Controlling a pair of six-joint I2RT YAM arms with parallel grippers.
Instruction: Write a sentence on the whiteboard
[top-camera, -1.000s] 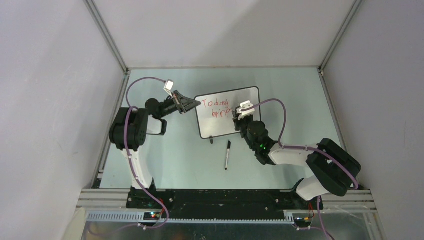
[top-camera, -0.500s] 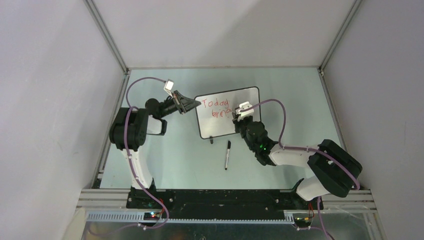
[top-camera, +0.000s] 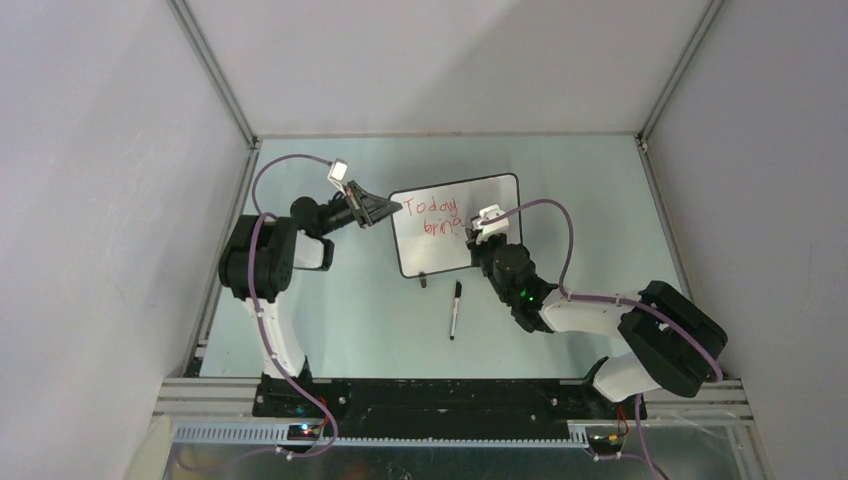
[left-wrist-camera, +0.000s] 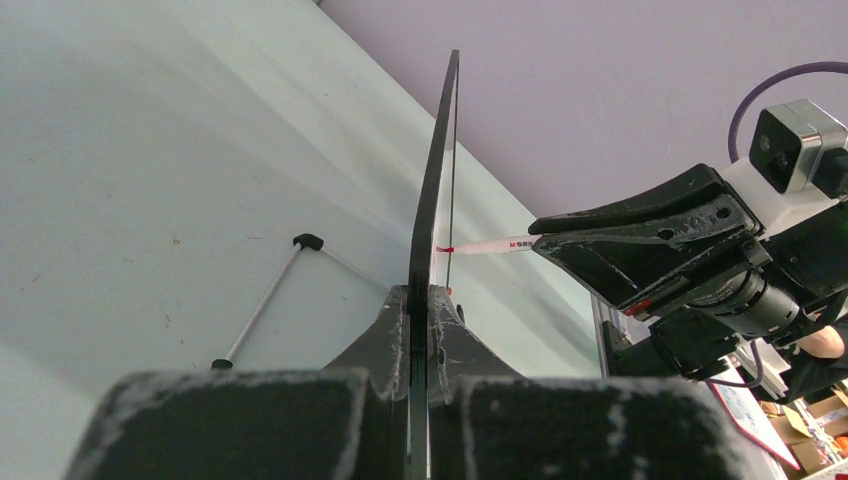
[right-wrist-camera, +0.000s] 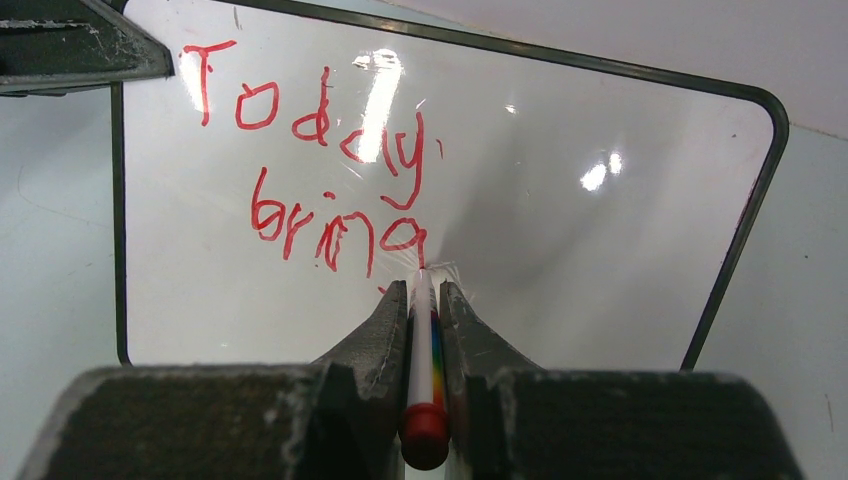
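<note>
Finishing the "g" in the sentence (right-wrist-camera: 330, 245) wants light, even pressure: right hand (right-wrist-camera: 424, 292) clenched on the red marker (right-wrist-camera: 424, 360), left hand (left-wrist-camera: 420, 305) clamping the whiteboard (right-wrist-camera: 570, 230) edge against the push.

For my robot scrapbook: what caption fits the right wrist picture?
Right gripper holds a red marker to the whiteboard, just below the words "Today bring".

Left arm (top-camera: 262, 258) and right arm (top-camera: 590, 312) reach inward, jaws clamped tight.
</note>
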